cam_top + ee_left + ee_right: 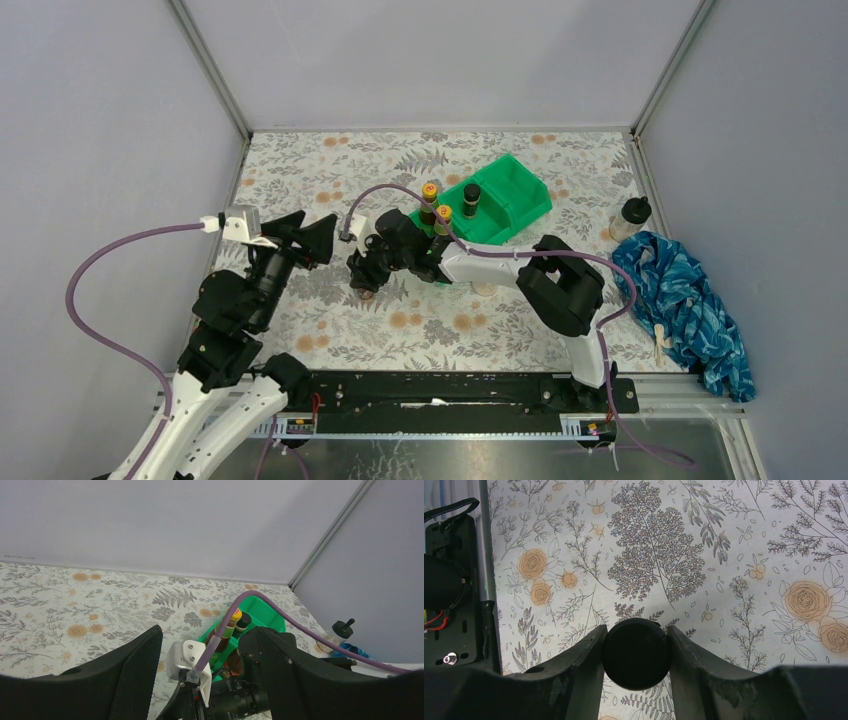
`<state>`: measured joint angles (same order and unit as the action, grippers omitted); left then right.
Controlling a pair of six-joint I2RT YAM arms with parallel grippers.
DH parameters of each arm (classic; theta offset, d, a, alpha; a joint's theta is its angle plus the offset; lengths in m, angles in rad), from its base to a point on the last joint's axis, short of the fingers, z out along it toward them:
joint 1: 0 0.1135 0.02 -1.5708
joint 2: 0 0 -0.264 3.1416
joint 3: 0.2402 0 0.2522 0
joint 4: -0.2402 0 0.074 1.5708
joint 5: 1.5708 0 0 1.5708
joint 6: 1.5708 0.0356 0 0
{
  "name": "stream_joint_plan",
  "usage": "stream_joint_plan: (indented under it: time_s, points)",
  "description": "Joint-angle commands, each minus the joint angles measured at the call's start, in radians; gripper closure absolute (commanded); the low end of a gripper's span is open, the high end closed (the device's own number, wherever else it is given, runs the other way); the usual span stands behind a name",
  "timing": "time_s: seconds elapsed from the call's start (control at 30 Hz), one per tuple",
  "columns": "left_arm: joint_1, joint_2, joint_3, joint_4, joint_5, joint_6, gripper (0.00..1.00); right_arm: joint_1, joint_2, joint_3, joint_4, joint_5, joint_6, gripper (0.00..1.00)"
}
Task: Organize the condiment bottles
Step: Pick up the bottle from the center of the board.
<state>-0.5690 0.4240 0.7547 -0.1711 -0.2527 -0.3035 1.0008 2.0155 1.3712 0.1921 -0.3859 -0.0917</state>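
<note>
While the right gripper (pixel 635 647) pinches a black-capped jar (pixel 635 657) between its jaws, the left gripper (pixel 205 640) hangs with jaws apart, empty; pickup seems underway, needing next a lift toward the green bin (pixel 516 190).

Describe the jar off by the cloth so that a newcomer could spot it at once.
Find the crumpled blue cloth at the right of the overhead view. Just past its far end stands a small clear jar with a black lid. It stands alone, while the yellow-capped bottles and a dark one cluster at the green bin.
</note>
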Motion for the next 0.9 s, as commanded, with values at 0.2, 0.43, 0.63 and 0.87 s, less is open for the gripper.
stream_joint_plan:
  time_s: [0.2,0.43,0.63,0.87]
  points:
    - [-0.004,-0.022,-0.025,0.036,-0.031,0.014,0.26,-0.007,-0.076,-0.037,0.037,-0.008,0.017,1.0]
    - [-0.004,-0.03,-0.034,0.03,-0.066,0.026,0.26,-0.005,-0.13,-0.067,0.047,0.0,0.022,1.0]
    - [-0.005,-0.045,-0.044,0.03,-0.088,0.033,0.26,-0.002,-0.182,-0.092,0.053,0.009,0.025,1.0]
    - [-0.005,-0.05,-0.052,0.029,-0.11,0.036,0.26,0.005,-0.247,-0.114,0.042,0.033,0.014,1.0]
